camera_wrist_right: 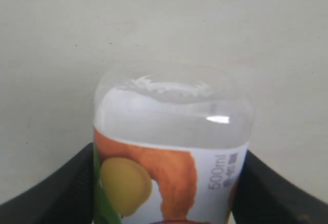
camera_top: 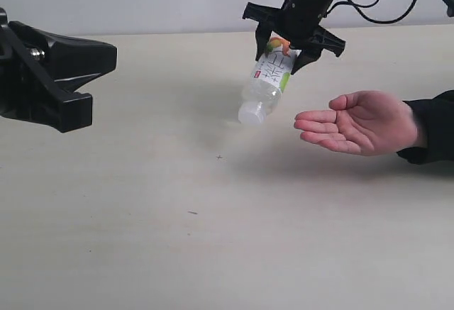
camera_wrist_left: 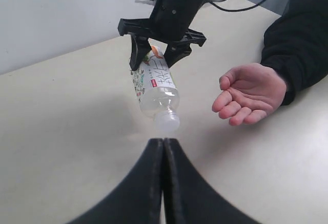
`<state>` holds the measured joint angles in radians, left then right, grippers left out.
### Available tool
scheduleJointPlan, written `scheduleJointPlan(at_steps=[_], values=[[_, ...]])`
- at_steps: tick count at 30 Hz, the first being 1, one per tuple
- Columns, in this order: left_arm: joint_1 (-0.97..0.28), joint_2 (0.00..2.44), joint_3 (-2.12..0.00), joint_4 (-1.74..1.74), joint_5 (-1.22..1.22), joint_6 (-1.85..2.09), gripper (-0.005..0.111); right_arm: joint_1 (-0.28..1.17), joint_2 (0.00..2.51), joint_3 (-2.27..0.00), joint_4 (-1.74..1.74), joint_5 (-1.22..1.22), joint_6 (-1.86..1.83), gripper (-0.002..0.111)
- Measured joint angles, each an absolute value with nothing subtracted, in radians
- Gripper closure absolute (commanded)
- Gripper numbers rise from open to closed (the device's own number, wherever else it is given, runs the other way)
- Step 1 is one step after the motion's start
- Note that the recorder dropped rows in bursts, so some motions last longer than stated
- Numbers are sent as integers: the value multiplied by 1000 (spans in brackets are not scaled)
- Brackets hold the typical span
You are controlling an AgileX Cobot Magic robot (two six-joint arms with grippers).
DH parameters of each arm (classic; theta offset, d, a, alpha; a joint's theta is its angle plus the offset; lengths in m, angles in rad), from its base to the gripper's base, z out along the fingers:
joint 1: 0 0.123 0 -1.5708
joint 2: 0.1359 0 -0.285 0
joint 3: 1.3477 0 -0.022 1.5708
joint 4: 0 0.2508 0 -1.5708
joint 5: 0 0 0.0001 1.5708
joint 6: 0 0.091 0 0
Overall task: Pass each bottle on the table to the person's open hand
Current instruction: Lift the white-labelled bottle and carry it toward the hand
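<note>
A clear bottle (camera_top: 268,86) with an orange-green label hangs tilted, white cap down, just above the table (camera_top: 142,218). My right gripper (camera_top: 278,60) is shut on its upper body, one black finger (camera_wrist_right: 77,185) on each side of the label (camera_wrist_right: 171,172). The person's open hand (camera_top: 362,122) lies palm up to the right of the bottle, a short gap away. My left gripper (camera_top: 99,69) hovers at the far left, shut and empty. In the left wrist view its closed tips (camera_wrist_left: 164,141) point at the bottle (camera_wrist_left: 156,88) and the hand (camera_wrist_left: 251,93).
The person's black sleeve (camera_top: 433,129) reaches in from the right edge. Dark cables (camera_top: 383,8) trail behind the right arm by the pale back wall. A few tiny dark specks (camera_top: 219,157) mark the table.
</note>
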<state>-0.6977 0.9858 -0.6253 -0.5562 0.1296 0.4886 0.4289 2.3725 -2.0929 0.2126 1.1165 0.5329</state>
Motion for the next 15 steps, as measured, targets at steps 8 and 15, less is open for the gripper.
scheduleJointPlan(at_steps=[8,15], values=[[-698,986,-625,-556,130,489,106,429,2373,-2247,224,1211,455,108],[-698,986,-625,-556,130,489,106,429,2321,-2267,244,1220,349,108]])
